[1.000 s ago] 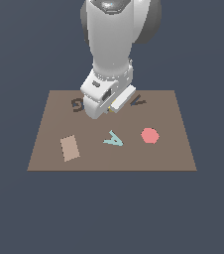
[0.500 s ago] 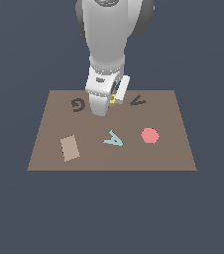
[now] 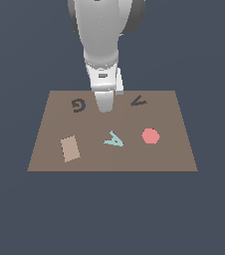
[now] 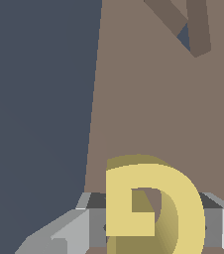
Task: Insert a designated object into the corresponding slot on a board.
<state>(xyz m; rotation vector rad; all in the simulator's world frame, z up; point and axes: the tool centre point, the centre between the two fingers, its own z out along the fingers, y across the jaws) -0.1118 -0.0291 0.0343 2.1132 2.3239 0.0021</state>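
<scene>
The gripper (image 4: 153, 225) is squeezed shut on the yellow G (image 4: 151, 208). The G slot (image 3: 78, 105) sits off toward the exterior view's left on the board (image 3: 169, 154). If the G goes down turned wrong, I think it could catch on the edge and not drop in.

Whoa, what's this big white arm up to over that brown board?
The robot arm's gripper is holding a small yellow G-shaped block above a flat brown board. The job is to fit it into the matching dark G-shaped slot, which sits empty, toward the exterior view's left of the arm. A V-shaped slot, a teal letter A, a pink hexagon and a tan rectangle also sit on the board.
</scene>
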